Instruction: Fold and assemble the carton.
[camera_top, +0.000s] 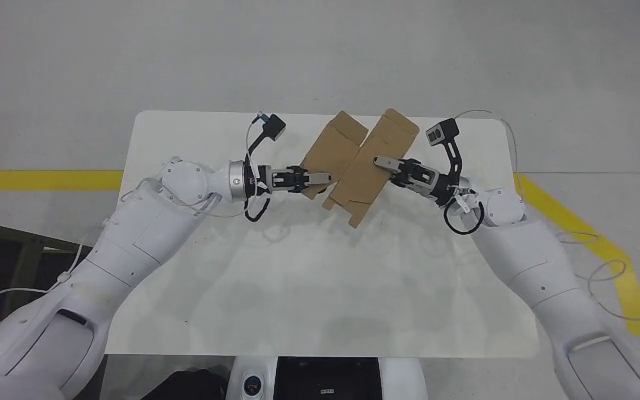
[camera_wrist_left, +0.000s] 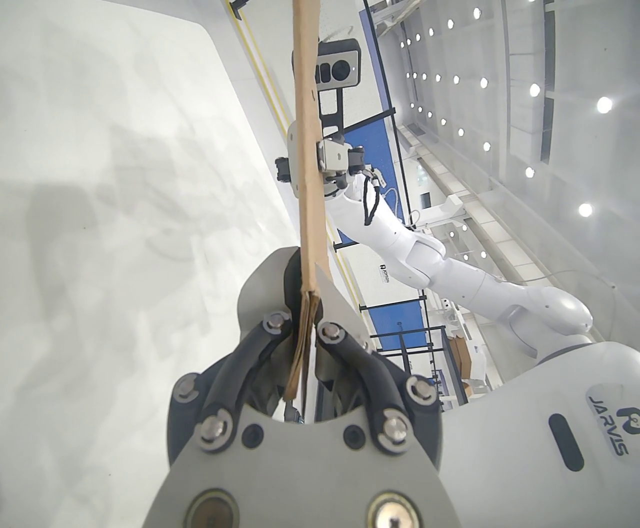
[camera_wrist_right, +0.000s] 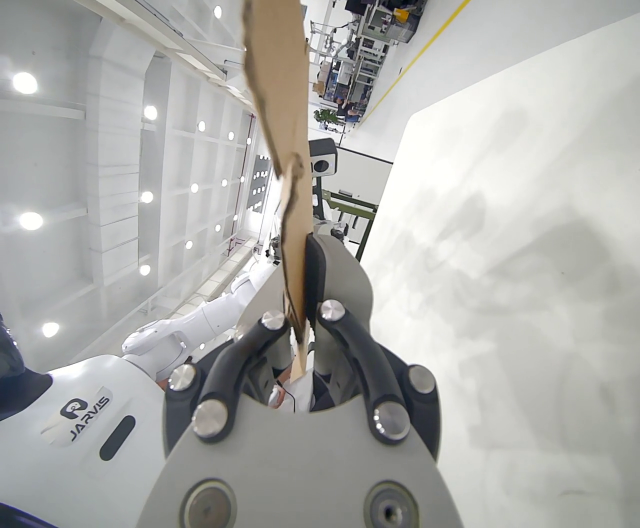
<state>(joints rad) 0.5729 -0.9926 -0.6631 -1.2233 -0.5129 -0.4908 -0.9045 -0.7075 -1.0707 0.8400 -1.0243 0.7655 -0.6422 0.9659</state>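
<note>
— Over the far half of the table (camera_top: 300, 290): carton (camera_top: 355, 165), lifted off the top, slung between both arms. Agree?

— Agree. Left gripper (camera_top: 318, 180) pinches the carton's edge toward the table's left side, fingers pressed onto the board. Right gripper (camera_top: 385, 163) does the same toward the table's right side, a bit nearer the far edge. Both wrist views show cardboard sandwiched tight between the pads.

— Carton state?

— Flat. From the top view, two brown panels side by side with a crease between them, lying skewed to the table's edges. Short flaps at the end nearer the table's front, not folded as far as I can tell. Edge-on in the wrist views it's just a thin strip, so no box volume.

— Progress call?

— Early, I'd say. Picked up and gripped on two sides, that's the done part. Left to do, by my read: pop it open into a tube, fold the flaps in, close it up. None of that shows here.

— Surface?

— White tabletop, smooth, rounded corners, only soft shadows on it under the carton.

— Room?

— Grey floor (camera_top: 300, 50) all round the table, yellow line (camera_top: 60, 180) running past the table's left and right sides. Beyond the table: high white ceiling with round lights (camera_wrist_left: 604, 105), blue panels (camera_wrist_left: 400, 320), some racks farther off.
</note>
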